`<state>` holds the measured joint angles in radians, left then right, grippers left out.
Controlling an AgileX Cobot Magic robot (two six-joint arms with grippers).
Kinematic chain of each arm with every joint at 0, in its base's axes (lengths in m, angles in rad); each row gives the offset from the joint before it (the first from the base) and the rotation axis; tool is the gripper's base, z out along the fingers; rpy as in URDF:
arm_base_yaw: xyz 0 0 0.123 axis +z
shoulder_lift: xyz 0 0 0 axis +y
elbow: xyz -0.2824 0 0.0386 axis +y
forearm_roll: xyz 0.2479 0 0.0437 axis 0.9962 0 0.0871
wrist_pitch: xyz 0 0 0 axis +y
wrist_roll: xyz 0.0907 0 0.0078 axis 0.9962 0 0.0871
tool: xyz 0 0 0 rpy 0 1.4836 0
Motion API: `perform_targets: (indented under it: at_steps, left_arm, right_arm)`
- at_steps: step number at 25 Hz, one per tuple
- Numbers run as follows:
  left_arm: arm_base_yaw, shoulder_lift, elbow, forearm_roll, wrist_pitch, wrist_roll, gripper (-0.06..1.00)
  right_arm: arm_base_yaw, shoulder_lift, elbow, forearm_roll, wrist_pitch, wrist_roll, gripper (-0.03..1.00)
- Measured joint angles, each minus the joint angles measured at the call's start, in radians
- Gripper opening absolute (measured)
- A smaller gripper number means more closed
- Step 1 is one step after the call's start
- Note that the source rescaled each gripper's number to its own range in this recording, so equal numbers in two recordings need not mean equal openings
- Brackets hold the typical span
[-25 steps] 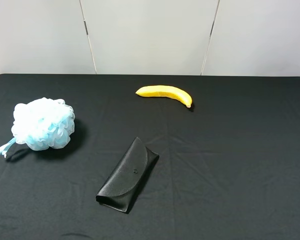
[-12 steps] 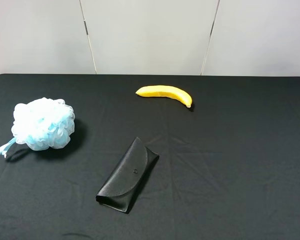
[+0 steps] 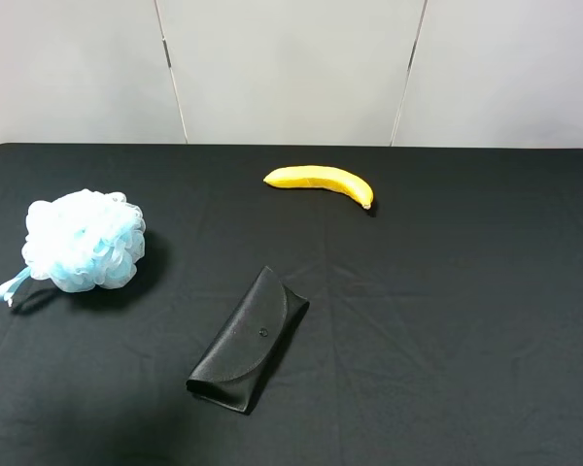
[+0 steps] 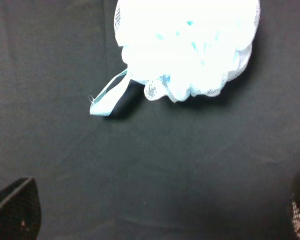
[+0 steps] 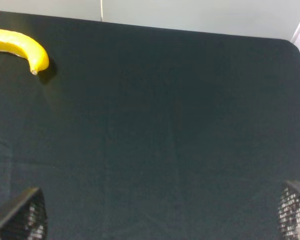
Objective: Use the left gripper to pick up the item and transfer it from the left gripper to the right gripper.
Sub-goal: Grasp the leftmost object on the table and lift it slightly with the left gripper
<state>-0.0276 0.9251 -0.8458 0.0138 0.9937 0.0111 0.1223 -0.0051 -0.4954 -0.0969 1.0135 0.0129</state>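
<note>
The item, a fluffy light-blue and white mesh pouf (image 3: 83, 241), lies at the table's left, with its pale blue ribbon loop (image 3: 8, 287) trailing to the left. In the left wrist view the pouf (image 4: 187, 45) and ribbon (image 4: 110, 97) lie ahead of my left gripper (image 4: 157, 215), which is open, empty and apart from them. Only its two fingertips (image 4: 15, 210) show. My right gripper (image 5: 157, 215) is open and empty over bare black cloth, with its fingertips (image 5: 20, 217) at the frame corners. Neither gripper shows in the exterior high view.
A yellow banana (image 3: 321, 181) lies at the back centre and also shows in the right wrist view (image 5: 20, 45). A flat black glasses case (image 3: 250, 340) lies at the front centre. The black table (image 3: 466, 320) ends at a white wall behind.
A dark shadow has spread over the front left of the table in the exterior high view. The pouf, banana and case have not moved.
</note>
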Motion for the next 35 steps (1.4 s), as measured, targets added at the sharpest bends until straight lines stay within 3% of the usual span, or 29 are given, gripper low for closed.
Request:
perform_targets:
  at_steps: [12,23,35]
  left_arm:
    - [-0.005,0.390,-0.073,-0.049,-0.167,0.044,1.00]
    - [-0.074,0.727,-0.223,-0.052,-0.194,0.057,1.00]
    - [-0.093,0.928,-0.240,-0.053,-0.231,0.057,1.00]
  right_arm:
    - [0.000,0.000,0.000,0.000,0.000,0.000,1.00]
    - [0.000,0.000,0.000,0.000,0.000,0.000,1.00]
    - [0.000,0.000,0.000,0.000,0.000,0.000,1.00]
